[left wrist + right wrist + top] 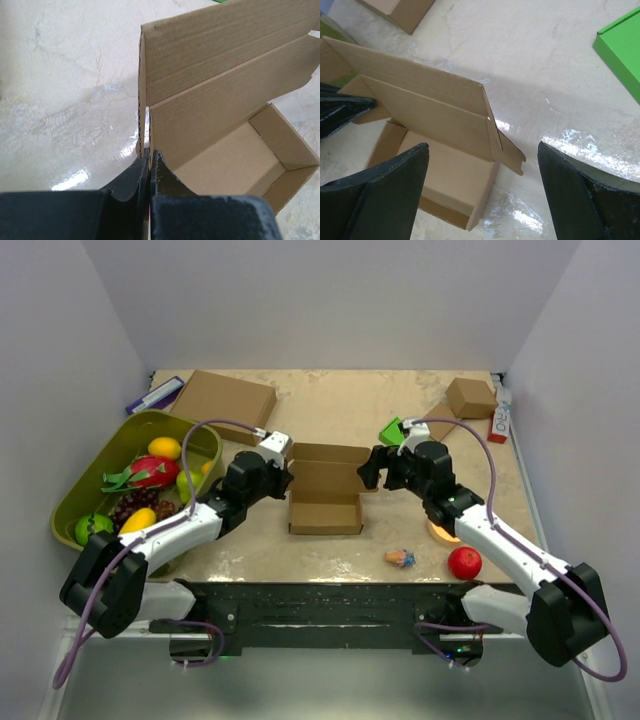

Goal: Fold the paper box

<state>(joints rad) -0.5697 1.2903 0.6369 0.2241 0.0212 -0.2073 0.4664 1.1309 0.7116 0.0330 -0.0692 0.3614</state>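
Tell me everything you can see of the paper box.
Brown corrugated cardboard, the paper box sits on the table, half folded: a shallow open tray, empty inside, with its lid panel raised from the far wall and a small tab at the right end. The left hand is shut on the raised panel's left edge; the right hand hangs open by the right end, not gripping.

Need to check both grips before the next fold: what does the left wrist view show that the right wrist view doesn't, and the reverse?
Left wrist only: the close pinch, the left gripper shut on the left end edge of the paper box.
Right wrist only: the right gripper wide open and holding nothing, the box's right side tab, a green item, and another brown box.
Both: the paper box with its back panel raised and its tray open, on the pale table.
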